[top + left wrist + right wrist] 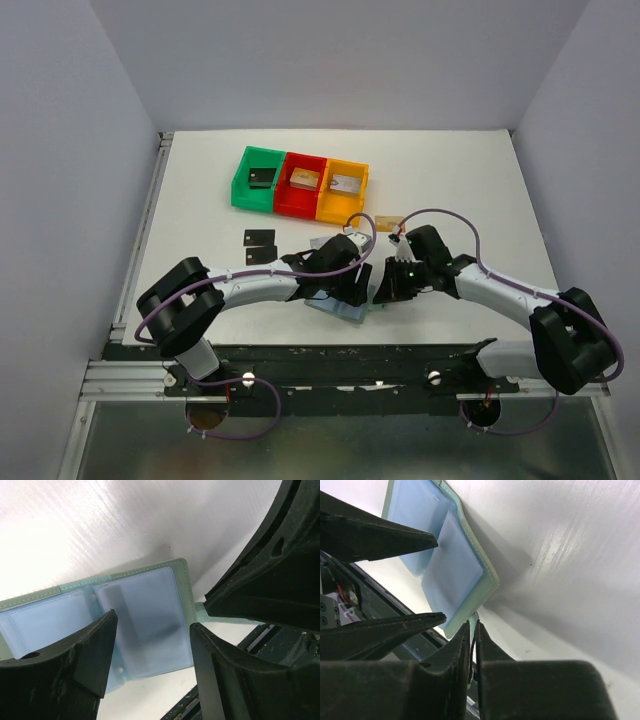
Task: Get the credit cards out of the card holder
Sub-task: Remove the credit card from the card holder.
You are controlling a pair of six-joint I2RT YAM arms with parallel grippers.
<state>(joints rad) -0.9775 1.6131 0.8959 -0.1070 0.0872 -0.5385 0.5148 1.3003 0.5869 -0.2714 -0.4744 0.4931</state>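
Note:
The card holder (pixel 145 605) lies open on the white table, its pale blue pockets facing up inside a grey-green cover. My left gripper (pixel 152 620) is open, one finger on each side of the holder's right-hand page. My right gripper (pixel 473 622) is shut on the little green tab at the edge of the card holder (pixel 452 565). From above, both grippers meet over the holder (pixel 340 310) near the table's front edge. Two black credit cards (pixel 262 238) lie behind the left arm. A gold-tan card (pixel 388 221) lies behind the right gripper (pixel 385 290). I cannot tell whether the pockets hold cards.
Green (pixel 258 180), red (pixel 302 183) and orange (pixel 345 186) bins stand in a row at the back, each holding flat cards. The black rail of the table's front edge (pixel 395 615) runs just beside the holder. Grey walls close in both sides.

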